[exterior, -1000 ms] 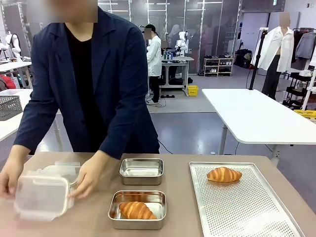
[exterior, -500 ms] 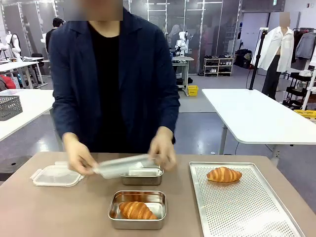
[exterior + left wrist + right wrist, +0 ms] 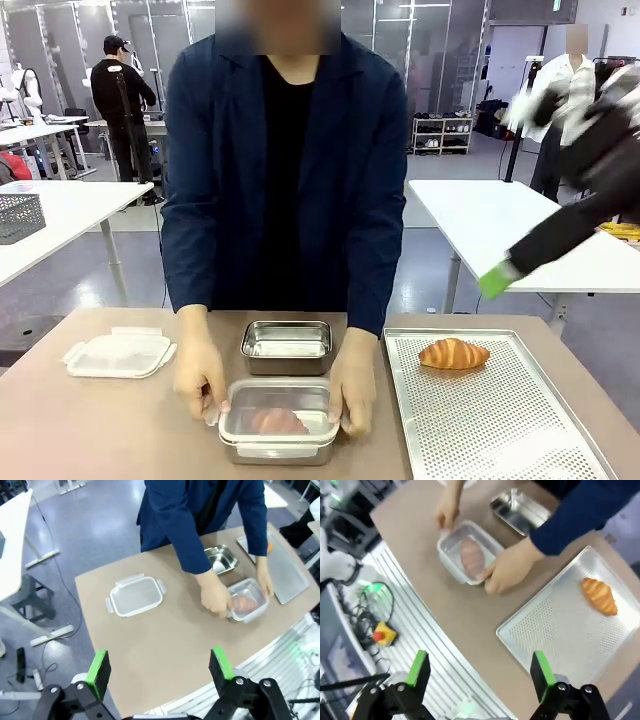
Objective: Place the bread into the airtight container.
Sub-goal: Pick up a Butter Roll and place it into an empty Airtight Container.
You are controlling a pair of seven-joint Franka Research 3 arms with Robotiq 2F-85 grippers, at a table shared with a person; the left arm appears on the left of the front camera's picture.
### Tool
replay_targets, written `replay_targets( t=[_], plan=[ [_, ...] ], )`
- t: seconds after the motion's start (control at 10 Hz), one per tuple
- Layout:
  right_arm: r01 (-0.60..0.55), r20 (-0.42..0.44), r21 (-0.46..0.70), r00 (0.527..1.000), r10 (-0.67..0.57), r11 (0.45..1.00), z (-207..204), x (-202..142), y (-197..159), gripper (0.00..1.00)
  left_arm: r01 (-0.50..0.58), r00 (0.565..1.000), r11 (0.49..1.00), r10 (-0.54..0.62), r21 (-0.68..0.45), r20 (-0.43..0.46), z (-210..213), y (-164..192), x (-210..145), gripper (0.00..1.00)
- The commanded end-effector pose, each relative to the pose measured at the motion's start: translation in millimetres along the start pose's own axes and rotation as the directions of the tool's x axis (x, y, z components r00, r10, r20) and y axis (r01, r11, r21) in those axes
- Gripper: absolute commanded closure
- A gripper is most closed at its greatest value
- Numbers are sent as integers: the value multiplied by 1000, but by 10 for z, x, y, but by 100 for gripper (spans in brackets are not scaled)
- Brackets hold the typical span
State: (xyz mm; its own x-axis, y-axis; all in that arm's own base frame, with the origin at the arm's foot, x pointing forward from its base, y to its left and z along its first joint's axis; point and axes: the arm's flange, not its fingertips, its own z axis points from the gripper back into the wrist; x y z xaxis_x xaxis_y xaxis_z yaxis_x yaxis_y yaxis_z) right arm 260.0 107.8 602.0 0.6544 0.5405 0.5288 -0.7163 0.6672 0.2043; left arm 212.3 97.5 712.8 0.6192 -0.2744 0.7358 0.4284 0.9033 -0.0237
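A croissant [image 3: 276,421] lies in the near steel container [image 3: 277,448], dim under a clear lid [image 3: 280,400]. The person's hands [image 3: 200,375] press that lid down at both ends. A second croissant [image 3: 454,353] lies on the perforated tray [image 3: 500,430]. My right arm [image 3: 590,170] comes in blurred at the upper right, one green fingertip [image 3: 494,281] high above the tray. My right gripper [image 3: 479,672] is open, far above the container [image 3: 470,555] and the tray croissant [image 3: 600,596]. My left gripper [image 3: 159,665] is open, high over the table's near edge, far from the container [image 3: 246,601].
An empty steel container [image 3: 287,345] stands just behind the covered one. A spare clear lid [image 3: 118,353] lies at the table's left. Bare tabletop [image 3: 110,430] spreads in front of that lid. The person stands close against the far edge.
The person has carried the clear lid from the left and set it on the near container over the croissant. My right arm has swung into the upper right of the front view.
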Motion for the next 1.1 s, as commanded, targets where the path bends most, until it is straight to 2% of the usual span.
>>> replay_targets(
  t=[0.0, 0.1, 0.2, 0.4, 0.5, 0.6, 0.7, 0.8, 0.9, 1.0],
  plan=[
    [-31, -118, -27, 993, 28, 999, -267, 248, -108, 0, 8, 1000, 1000, -8, 4, -7, 21, -4, 23, 0],
    [-23, -157, -26, 987, 18, 999, -509, 252, -202, 0, 8, 1000, 1000, -8, 4, -7, 21, -4, 23, 0],
    [-6, -188, -125, 982, -18, 992, -650, 225, -357, 0, 8, 1000, 1000, -8, 4, -7, 21, -4, 23, 0],
    [19, -152, -130, 988, -39, 991, -644, 208, -716, 0, 8, 1000, 1000, -8, 4, -7, 21, -4, 23, 0],
    [38, -83, -124, 995, -49, 992, -319, 61, -908, 0, 8, 1000, 1000, -8, 4, -7, 21, -4, 23, 0],
    [67, 54, -112, 997, -61, 991, 201, -293, -1080, 0, 8, 1000, 1000, -8, 4, -7, 21, -4, 23, 0],
    [161, 196, -132, 972, -133, 978, 739, -861, -1284, 0, 8, 1000, 1000, -8, 4, -7, 21, -4, 23, 0],
    [255, 263, -148, 941, -211, 955, 1117, -1463, -1387, 0, 8, 1000, 1000, -8, 4, -7, 21, -4, 23, 0],
    [316, 341, -145, 906, -252, 938, 1369, -2016, -1410, 0, 8, 1000, 1000, -8, 4, -7, 21, -4, 23, 0],
    [365, 448, -121, 850, -278, 923, 1452, -2381, -1413, 0, 8, 1000, 1000, -8, 4, -7, 21, -4, 23, 0]
  ],
)
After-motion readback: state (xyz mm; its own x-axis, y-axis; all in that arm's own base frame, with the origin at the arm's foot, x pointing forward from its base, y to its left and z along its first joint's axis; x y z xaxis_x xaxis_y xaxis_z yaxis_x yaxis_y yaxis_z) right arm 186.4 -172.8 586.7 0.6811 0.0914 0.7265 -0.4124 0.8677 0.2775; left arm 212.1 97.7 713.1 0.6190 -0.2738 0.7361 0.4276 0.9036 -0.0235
